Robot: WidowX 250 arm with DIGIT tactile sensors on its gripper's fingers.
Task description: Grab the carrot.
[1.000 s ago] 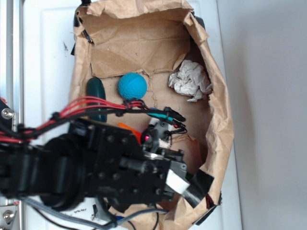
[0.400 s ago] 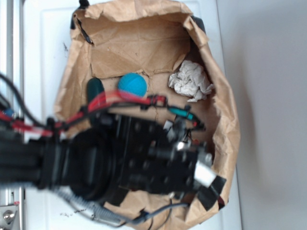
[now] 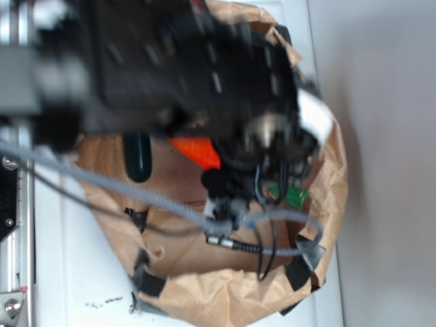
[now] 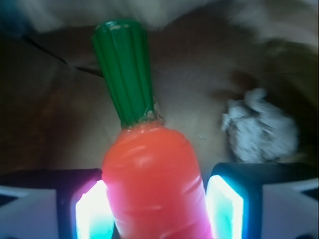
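Right, wrist cam: carrot sits dead centre between the gripper pads, long axis running straight away from the cam, green stem pointing ahead. Jaws look snug on both flanks, prob holding it. Exterior's blurry, only an orange bit and the green stem under the arm inside the paper bag

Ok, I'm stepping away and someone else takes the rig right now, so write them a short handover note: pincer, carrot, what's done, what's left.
Pincer: the carrot sits between its two pads, green stem pointing away from the camera. Contact looks close on both sides, but a firm clamp cannot be confirmed.
Carrot: the exterior view shows only an orange patch and the green stem under the blurred arm, inside the brown paper bag.
Nearby: dark green toy, crumpled white paper.
Done: the carrot is between the pads.
Left: confirm the grip.
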